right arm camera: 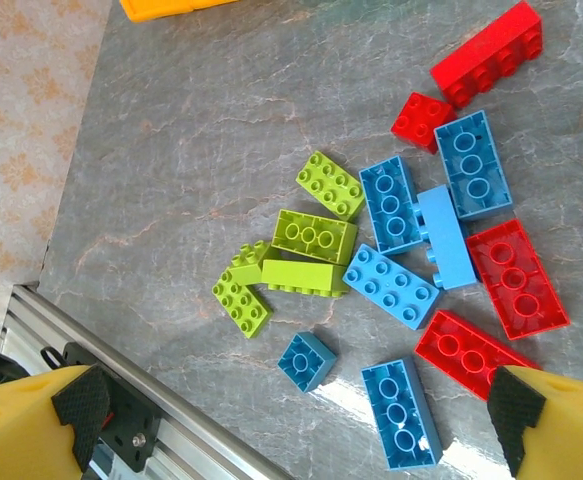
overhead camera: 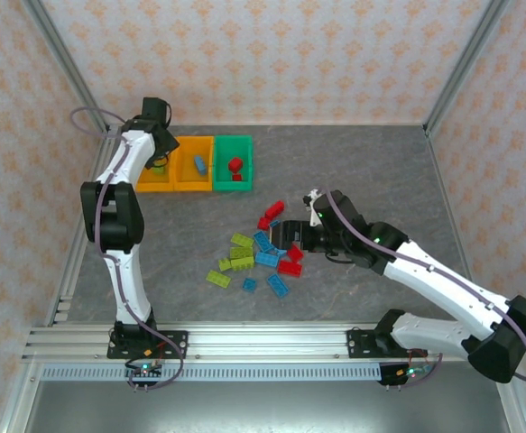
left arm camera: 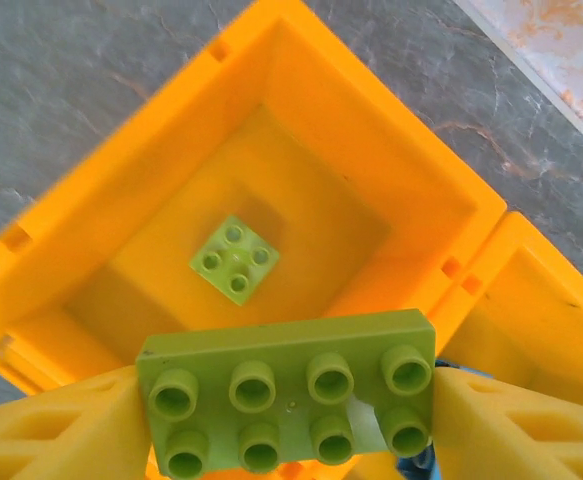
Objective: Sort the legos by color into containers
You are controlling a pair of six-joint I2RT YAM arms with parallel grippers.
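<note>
Grey, stone-patterned desk (overhead camera: 380,171) carries three bins (overhead camera: 193,186) in a row at the upper left of the overhead view, two orange and one green. Dropping lime pieces into the leftmost orange bin (left arm camera: 351,130) looks like the step in hand. At frame centre the loose bricks (overhead camera: 263,253), red, blue and lime, lie scattered, so most sorting remains. Over that bin hangs the left tool (left arm camera: 286,400), clamped on a long lime brick (left arm camera: 271,345), pads touching both its ends; next it should part and let the brick fall beside the small lime square (left arm camera: 234,259) on the bin floor. Above the pile hovers the right tool (right arm camera: 298,403), fingers wide apart, empty.
</note>
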